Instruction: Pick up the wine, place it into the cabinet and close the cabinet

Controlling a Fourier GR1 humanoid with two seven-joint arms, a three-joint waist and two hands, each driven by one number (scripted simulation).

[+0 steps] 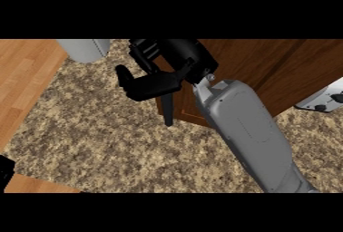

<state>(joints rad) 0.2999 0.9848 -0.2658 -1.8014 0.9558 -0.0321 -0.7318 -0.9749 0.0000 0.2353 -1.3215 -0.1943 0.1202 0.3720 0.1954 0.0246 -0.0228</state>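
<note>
Grey forearm [244,131] ends in a black right hand [157,79], fingers spread, by the wooden cabinet [288,68].

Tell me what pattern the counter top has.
The counter top is speckled tan and brown, like granite; the head view shows it best.

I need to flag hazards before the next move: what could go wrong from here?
1. The right hand sits close against the edge of the wooden cabinet door; its fingers might snag on it.
2. No wine bottle is visible, so closing now might shut the cabinet without it inside.
3. The grey forearm crosses the cabinet's front and might block the door.
</note>
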